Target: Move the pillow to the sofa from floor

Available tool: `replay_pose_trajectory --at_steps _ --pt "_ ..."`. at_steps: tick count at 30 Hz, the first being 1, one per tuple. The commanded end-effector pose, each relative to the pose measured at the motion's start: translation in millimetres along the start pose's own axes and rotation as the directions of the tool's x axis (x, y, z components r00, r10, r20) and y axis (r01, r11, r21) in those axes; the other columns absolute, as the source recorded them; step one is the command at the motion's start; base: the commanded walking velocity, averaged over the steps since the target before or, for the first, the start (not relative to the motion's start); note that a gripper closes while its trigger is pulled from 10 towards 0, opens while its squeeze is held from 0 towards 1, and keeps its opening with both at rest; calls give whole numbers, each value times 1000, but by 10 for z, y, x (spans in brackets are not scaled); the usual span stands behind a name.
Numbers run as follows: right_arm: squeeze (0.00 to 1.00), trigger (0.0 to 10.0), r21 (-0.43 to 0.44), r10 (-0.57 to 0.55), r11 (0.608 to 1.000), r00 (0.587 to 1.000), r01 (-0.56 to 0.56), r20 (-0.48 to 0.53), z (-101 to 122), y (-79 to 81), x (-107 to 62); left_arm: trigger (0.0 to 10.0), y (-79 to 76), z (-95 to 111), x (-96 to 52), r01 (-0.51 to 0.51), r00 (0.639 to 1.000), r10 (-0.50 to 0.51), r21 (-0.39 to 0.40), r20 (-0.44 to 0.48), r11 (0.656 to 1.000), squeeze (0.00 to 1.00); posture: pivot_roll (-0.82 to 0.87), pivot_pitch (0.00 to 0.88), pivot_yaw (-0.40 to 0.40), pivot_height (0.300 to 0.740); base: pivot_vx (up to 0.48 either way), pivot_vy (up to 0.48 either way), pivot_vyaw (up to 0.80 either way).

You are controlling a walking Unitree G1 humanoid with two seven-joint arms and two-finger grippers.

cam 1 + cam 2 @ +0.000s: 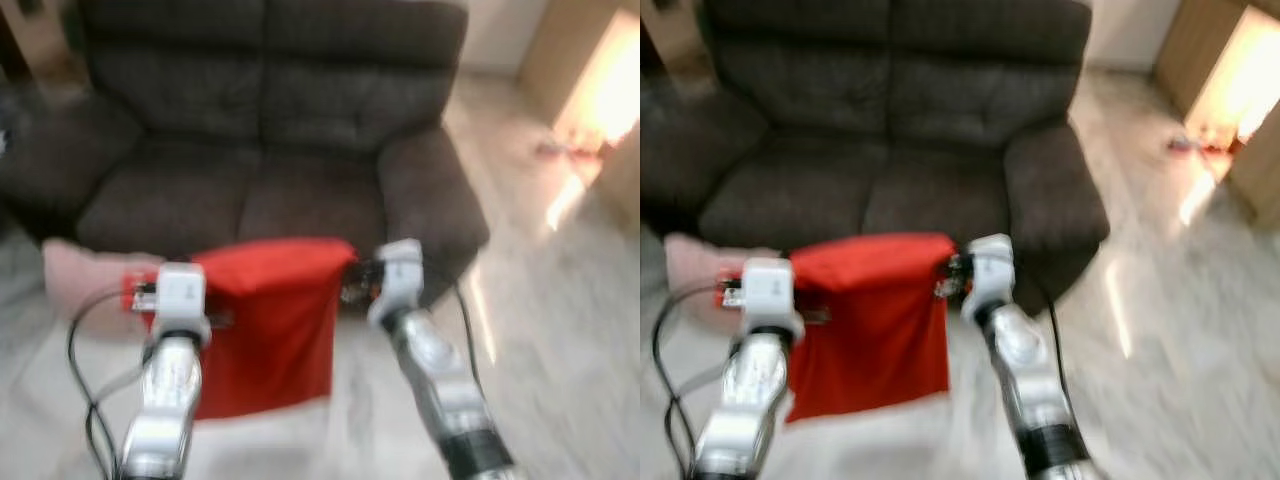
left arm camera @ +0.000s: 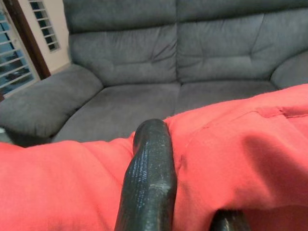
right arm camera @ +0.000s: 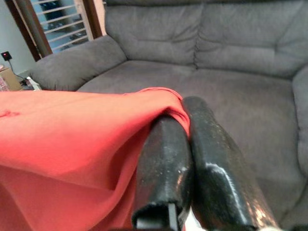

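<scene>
A red pillow point(image 1: 265, 320) hangs off the floor between my two arms, just in front of the dark grey sofa point(image 1: 270, 130). My left gripper point(image 1: 150, 295) is shut on its left top corner; in the left wrist view a black finger point(image 2: 149, 178) presses into the red fabric point(image 2: 240, 149). My right gripper point(image 1: 352, 280) is shut on the right top corner; its two fingers point(image 3: 166, 168) pinch the red cloth point(image 3: 67, 139). The sofa seat point(image 2: 125, 106) lies right ahead of both grippers.
A pale pink pillow point(image 1: 85, 275) lies on the floor against the sofa's left front. The sofa's right armrest point(image 1: 430, 195) is beside my right arm. Light tiled floor point(image 1: 560, 300) stretches to the right, with a bright sunlit patch point(image 1: 600, 90) by wooden furniture.
</scene>
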State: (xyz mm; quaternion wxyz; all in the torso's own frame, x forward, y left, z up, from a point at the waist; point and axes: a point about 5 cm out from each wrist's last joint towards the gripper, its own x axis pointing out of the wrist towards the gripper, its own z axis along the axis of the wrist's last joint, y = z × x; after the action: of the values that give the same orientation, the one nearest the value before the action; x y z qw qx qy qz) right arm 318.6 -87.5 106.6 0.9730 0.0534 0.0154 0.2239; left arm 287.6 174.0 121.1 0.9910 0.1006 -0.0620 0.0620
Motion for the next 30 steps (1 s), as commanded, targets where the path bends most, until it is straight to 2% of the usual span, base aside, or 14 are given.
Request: replay_pose_trajectory --at_steps 1,30 --pt "0 10000 -20 45 999 992 -43 115 266 100 91 10000 17 189 51 -2 996 4 -17 94 1000 0 116 0 -92 740 352 0 0" --pt "0 10000 7 45 999 992 -46 119 284 108 111 10000 37 204 56 -10 995 12 -20 100 1000 0 123 0 -97 740 353 0 0"
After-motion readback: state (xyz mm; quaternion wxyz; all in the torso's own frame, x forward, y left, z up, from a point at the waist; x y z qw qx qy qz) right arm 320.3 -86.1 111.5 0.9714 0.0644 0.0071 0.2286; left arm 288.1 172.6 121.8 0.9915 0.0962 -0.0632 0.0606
